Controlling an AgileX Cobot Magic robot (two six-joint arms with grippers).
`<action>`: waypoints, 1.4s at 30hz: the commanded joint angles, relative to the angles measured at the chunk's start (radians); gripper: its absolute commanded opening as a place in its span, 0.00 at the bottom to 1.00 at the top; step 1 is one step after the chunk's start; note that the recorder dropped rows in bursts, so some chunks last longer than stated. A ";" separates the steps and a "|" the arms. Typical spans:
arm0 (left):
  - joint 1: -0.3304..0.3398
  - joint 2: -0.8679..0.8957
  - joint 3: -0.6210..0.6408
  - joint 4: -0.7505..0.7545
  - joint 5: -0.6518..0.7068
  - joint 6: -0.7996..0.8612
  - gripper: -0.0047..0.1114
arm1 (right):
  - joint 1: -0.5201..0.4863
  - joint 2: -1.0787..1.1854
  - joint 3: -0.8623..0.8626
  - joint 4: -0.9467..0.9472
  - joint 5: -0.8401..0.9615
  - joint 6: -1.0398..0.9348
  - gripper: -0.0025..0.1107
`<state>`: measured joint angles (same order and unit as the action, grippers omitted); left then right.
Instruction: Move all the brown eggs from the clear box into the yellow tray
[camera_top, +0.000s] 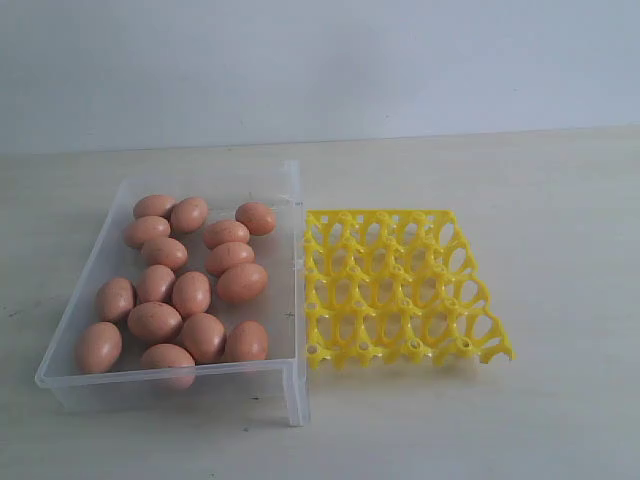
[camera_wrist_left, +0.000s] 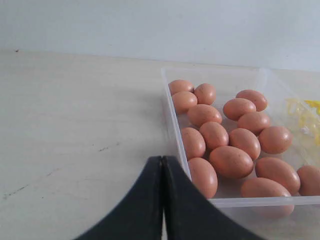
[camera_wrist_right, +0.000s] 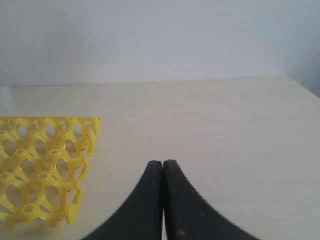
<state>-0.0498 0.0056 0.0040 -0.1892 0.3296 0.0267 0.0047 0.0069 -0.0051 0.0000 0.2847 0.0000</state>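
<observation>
Sixteen brown eggs (camera_top: 191, 293) lie clustered in the clear box (camera_top: 100, 390) on a pale counter (camera_top: 560, 200). The yellow tray (camera_top: 400, 285) sits just beside the box, on its right in the exterior view. Only the wrist views show the arms' tips. The left end effector (camera_wrist_left: 162, 161) is clenched, its black fingers (camera_wrist_left: 142, 205) pressed together on nothing, poised outside the box near a corner. The right end effector (camera_wrist_right: 163, 164) is likewise clenched on nothing, over bare counter beside the tray.

Bare table (camera_top: 560, 400) and blank wall (camera_top: 320, 60) suggest a lab
</observation>
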 joint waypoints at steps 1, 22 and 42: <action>0.001 -0.006 -0.004 -0.007 -0.010 0.002 0.04 | -0.005 -0.007 0.005 -0.007 -0.003 0.000 0.02; 0.001 -0.006 -0.004 -0.007 -0.010 0.002 0.04 | -0.005 -0.007 0.005 -0.007 0.001 0.000 0.02; 0.001 -0.006 -0.004 -0.007 -0.010 0.002 0.04 | 0.106 0.568 -0.631 -0.011 0.402 -0.051 0.02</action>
<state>-0.0498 0.0056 0.0040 -0.1892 0.3296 0.0267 0.0912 0.5150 -0.5960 -0.0502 0.6526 -0.0401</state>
